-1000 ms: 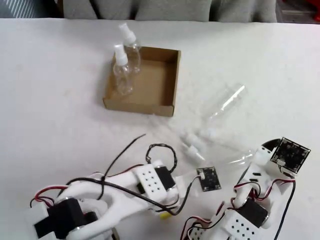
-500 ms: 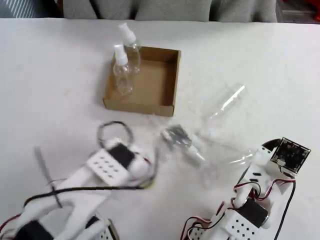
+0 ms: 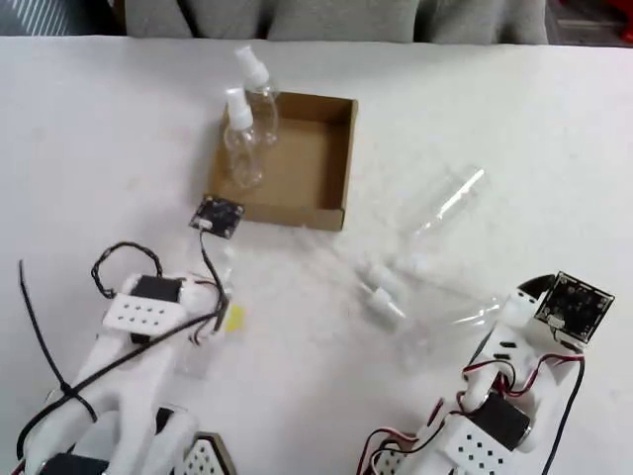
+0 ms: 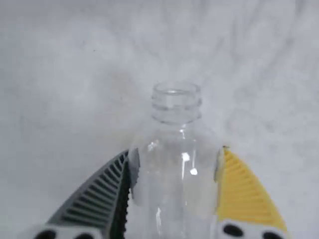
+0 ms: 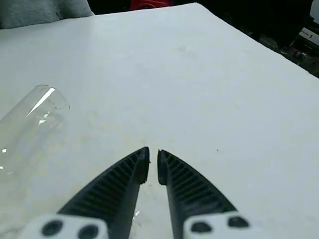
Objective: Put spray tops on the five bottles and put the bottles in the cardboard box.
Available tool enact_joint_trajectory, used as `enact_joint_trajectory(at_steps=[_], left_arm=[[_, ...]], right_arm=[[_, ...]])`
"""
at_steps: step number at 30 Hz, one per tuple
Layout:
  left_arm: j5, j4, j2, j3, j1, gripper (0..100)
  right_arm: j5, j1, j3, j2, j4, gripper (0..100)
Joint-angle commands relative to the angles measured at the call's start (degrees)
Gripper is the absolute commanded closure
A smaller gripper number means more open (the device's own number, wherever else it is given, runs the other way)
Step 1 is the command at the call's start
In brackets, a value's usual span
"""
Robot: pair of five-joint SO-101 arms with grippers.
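Note:
My left gripper (image 4: 174,159) is shut on a clear bottle (image 4: 177,114) with a bare threaded neck, gripped at the shoulders by the grey and yellow fingers. From above, the left gripper (image 3: 223,282) sits just in front of the cardboard box (image 3: 297,213). Two bottles with spray tops (image 3: 242,148) stand at the box's left side. Two loose spray tops (image 3: 381,287) lie mid-table. A clear bottle (image 3: 445,203) lies right of the box, and another (image 3: 445,317) lies nearer the right arm (image 3: 514,396). My right gripper (image 5: 151,162) is shut on nothing, low over the table.
The right half of the box floor (image 3: 307,163) is bare cardboard. Cables (image 3: 119,272) loop off the left arm. A lying bottle (image 5: 30,119) shows beside the right gripper's fingers. The white table's edge (image 5: 259,45) runs along its far side, with dark clutter beyond.
The left arm swung from the middle of the table, near the loose spray tops, over to the left in front of the box. The right arm stayed still.

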Motion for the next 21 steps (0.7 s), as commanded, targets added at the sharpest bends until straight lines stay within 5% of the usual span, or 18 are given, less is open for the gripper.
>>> enact_joint_trajectory(at_steps=[1, 21], left_arm=[[5.89, -1.23, 0.84, -2.55, -2.95, 66], [1.41, 5.36, 1.63, -9.93, -0.57, 68]], right_arm=[[0.62, -0.48, 0.53, -0.57, 0.48, 98.1], [0.62, -0.48, 0.53, -0.57, 0.48, 98.1]])
